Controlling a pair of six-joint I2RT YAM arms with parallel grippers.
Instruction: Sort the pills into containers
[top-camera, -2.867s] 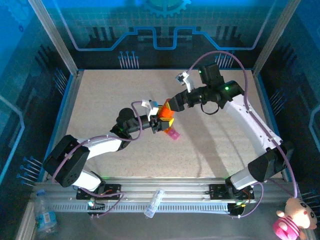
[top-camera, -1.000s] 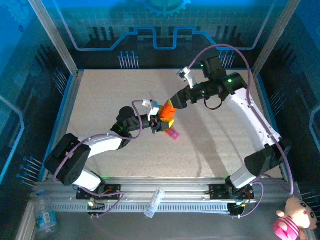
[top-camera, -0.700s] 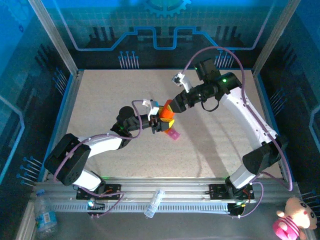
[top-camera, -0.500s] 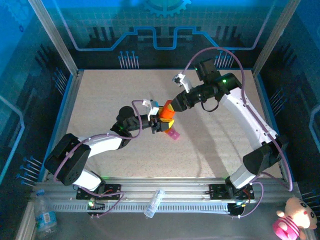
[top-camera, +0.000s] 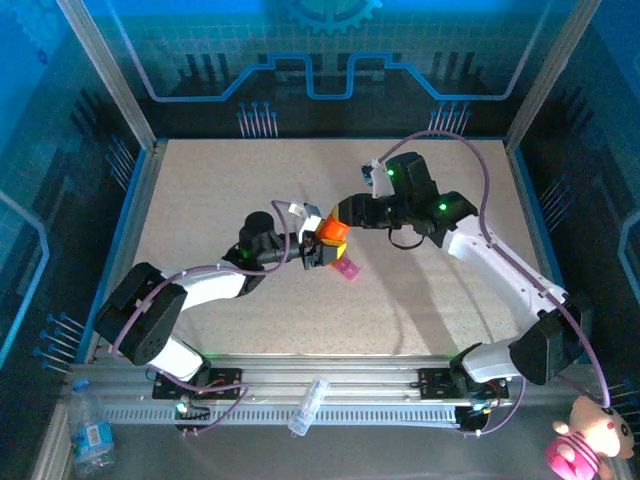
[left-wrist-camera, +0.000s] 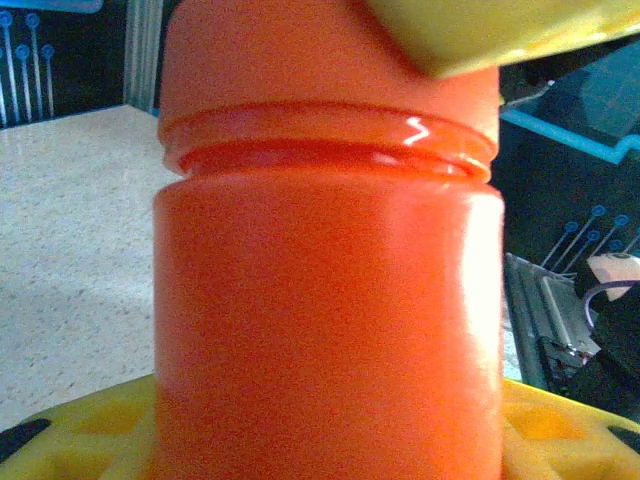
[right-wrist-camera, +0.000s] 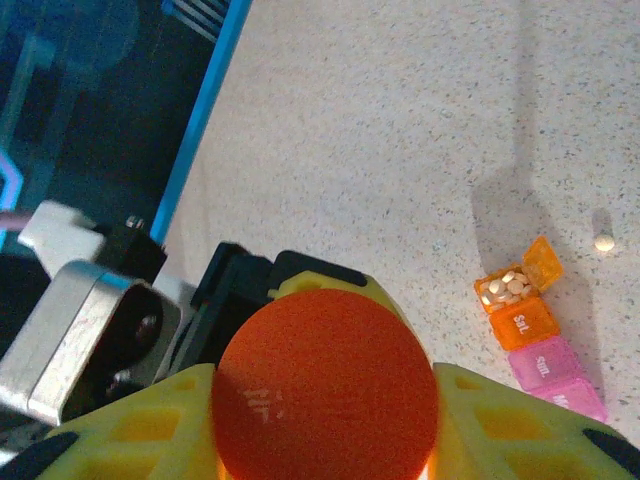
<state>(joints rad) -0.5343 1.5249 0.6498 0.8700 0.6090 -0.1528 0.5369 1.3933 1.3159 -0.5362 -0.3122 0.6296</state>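
The containers (right-wrist-camera: 522, 322), a short strip of joined orange and pink compartments, lie flat on the speckled table (top-camera: 220, 190) near its middle. The end orange compartment has its lid tipped open, with small pale pills (right-wrist-camera: 507, 287) inside. One loose pill (right-wrist-camera: 604, 242) lies on the table near that open end, apart from the strip.

Just beside the strip, above the table, the left end effector (top-camera: 316, 250) is clamped on the body of an orange pill bottle (left-wrist-camera: 330, 330), held upright between its yellow pads. The right end effector (top-camera: 340, 213) is over the bottle's round cap (right-wrist-camera: 325, 400), its yellow fingers (right-wrist-camera: 510, 420) pressed against the cap on both sides.
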